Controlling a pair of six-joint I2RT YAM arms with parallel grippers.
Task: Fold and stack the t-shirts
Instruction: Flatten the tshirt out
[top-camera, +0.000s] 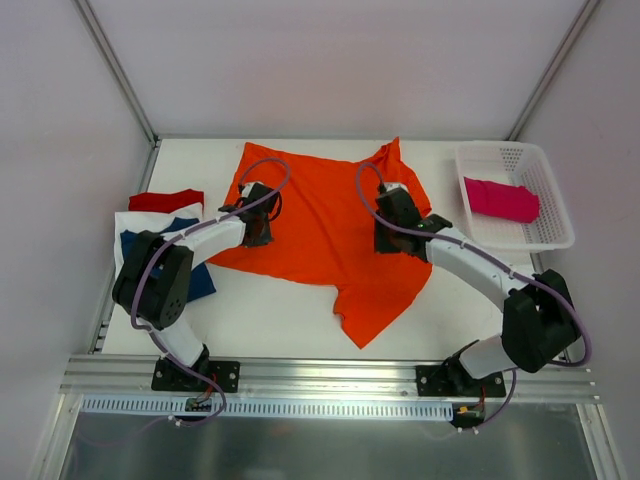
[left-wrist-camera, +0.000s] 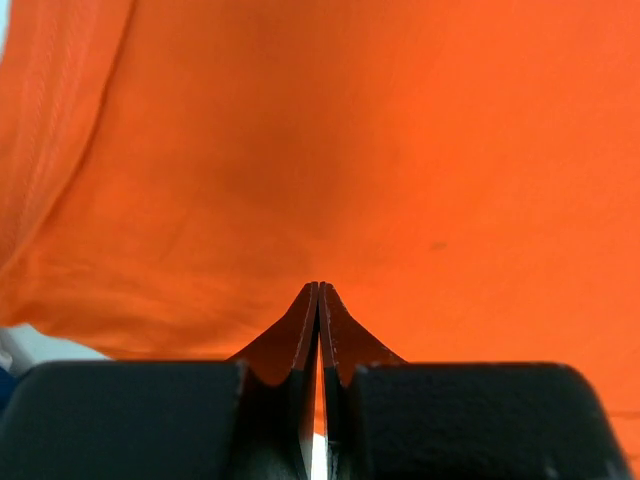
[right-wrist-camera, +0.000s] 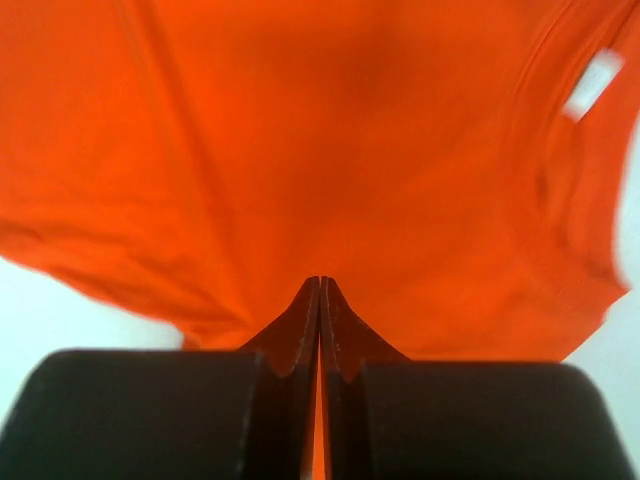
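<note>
Orange and limp, the orange t-shirt (top-camera: 330, 225) lies spread mid-table (top-camera: 260, 310). The left gripper (top-camera: 258, 228) is above its left side and the right gripper (top-camera: 390, 232) above its right side, both sets of fingers closed and empty. The light, soft fabric will likely sag and drag, so hems and shoulders look the surest holds. Bare table shows along the near edge. The stack of folded shirts (top-camera: 165, 200) crowds the left, the basket (top-camera: 500, 152) the right.

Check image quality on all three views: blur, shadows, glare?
Top external: sharp, even light, no glare. Left wrist: orange t-shirt fills the frame, soft focus, dark shadow above the shut jaws. Right wrist: same soft cloth and central shadow; white tag blurred.
</note>
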